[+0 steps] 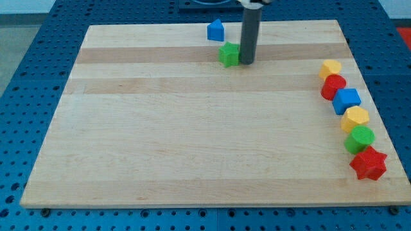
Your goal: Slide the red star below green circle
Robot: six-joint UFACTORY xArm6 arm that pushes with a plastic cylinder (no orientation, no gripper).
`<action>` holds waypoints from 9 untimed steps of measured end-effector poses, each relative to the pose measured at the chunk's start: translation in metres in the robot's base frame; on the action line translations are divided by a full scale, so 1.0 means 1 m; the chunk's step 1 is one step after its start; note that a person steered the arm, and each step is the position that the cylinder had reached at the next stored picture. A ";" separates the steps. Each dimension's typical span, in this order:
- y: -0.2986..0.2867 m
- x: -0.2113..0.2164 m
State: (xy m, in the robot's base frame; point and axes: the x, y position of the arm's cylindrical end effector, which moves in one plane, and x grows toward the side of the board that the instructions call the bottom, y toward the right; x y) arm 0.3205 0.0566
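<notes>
My tip (pixel 246 62) sits near the top edge of the board (pixel 192 147), touching or just beside the right side of a green block (pixel 228 54) (shape unclear, star-like). A blue block (pixel 216 30) lies just above that one. The rod is bare: no jaws, nothing held, and it can only push.

Task pieces are well apart from the tip, in the column along the right edge. From the top: yellow block (pixel 331 68), red block (pixel 334 85), blue cube (pixel 347 101), yellow hexagon (pixel 355 119), green circle (pixel 359 139), red star (pixel 368 164). The star is at the bottom right corner, touching or nearly touching the circle, slightly right of it.

Judgement: the star already lies roughly below the circle. Come round to its right side and nudge gently toward the left edge (avoid bumping the circle).
</notes>
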 end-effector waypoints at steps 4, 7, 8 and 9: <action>0.011 0.035; -0.018 -0.015; -0.002 -0.012; -0.036 0.001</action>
State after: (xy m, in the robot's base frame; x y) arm 0.3210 0.0202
